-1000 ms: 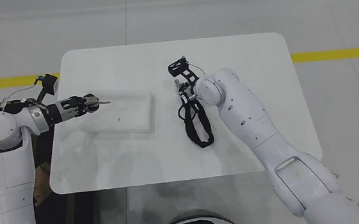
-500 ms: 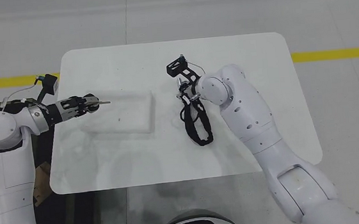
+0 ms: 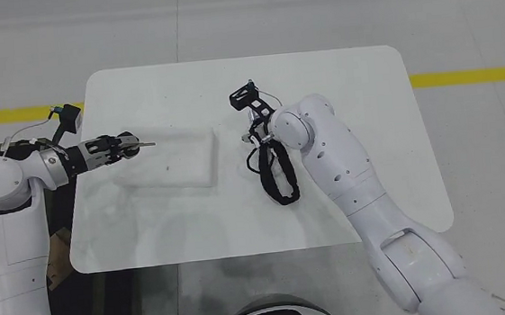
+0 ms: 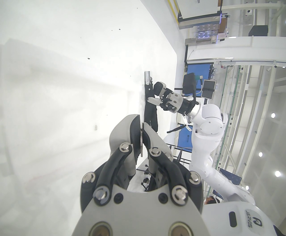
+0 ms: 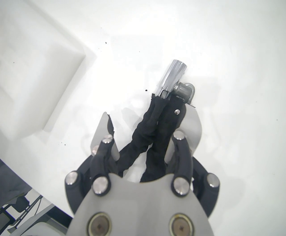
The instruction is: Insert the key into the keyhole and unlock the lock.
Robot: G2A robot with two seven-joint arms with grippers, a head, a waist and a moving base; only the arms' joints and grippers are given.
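Observation:
The lock is a black cable loop [image 3: 279, 184] lying mid-table, with a shiny metal cylinder [image 5: 173, 76] and a small round barrel [image 5: 184, 90] at its end. My right gripper [image 5: 152, 120] is open and straddles the two cable strands just behind the cylinder, with a finger [image 5: 190, 131] on each side. It also shows as the right gripper [image 3: 255, 139] from above and as the right gripper [image 4: 156, 93] from across the table. My left gripper [image 3: 130, 146] hovers at the table's left edge. It is shut on the flat metal key [image 4: 141, 143], whose tip [image 3: 147, 145] points toward the lock.
A low white foam block [image 3: 176, 160] lies between the two grippers on the white table [image 3: 346, 86]. The table's right half and front strip are bare. A yellow floor line runs behind the table.
My right gripper has shifted slightly left over the lock's end. The left arm and the key have not moved.

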